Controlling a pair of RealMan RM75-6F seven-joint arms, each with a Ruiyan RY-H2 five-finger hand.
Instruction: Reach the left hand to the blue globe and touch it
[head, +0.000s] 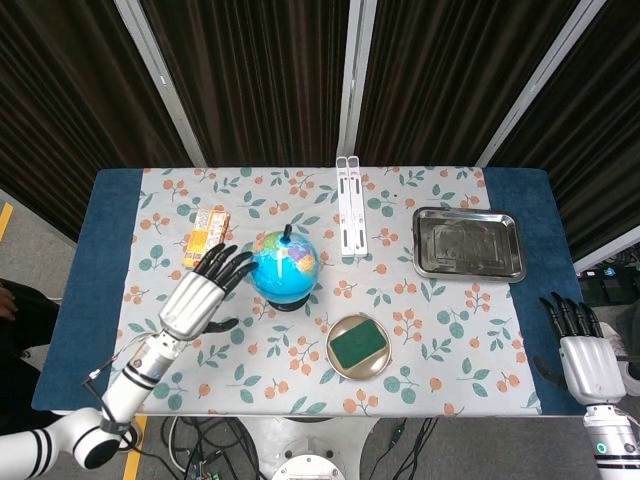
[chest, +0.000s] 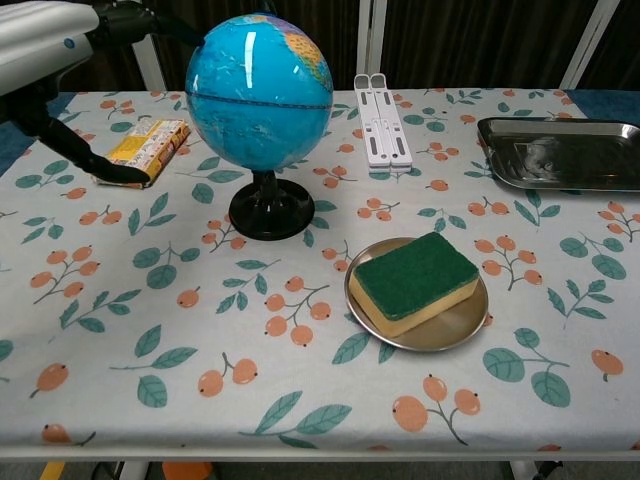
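The blue globe (head: 285, 266) (chest: 260, 92) stands on a black round base near the middle of the floral table, mostly plain blue towards me. My left hand (head: 196, 294) (chest: 55, 45) hovers just left of it with fingers spread, holding nothing. Its fingertips (head: 237, 263) point at the globe with the nearest one right at the sphere's edge, no gap showing. My right hand (head: 582, 354) hangs open off the table's right front corner, far from everything.
A yellow snack box (head: 203, 234) lies behind my left hand. A green sponge on a metal dish (head: 360, 346) sits front right of the globe. A white folding stand (head: 349, 205) and a steel tray (head: 468, 243) lie further back right.
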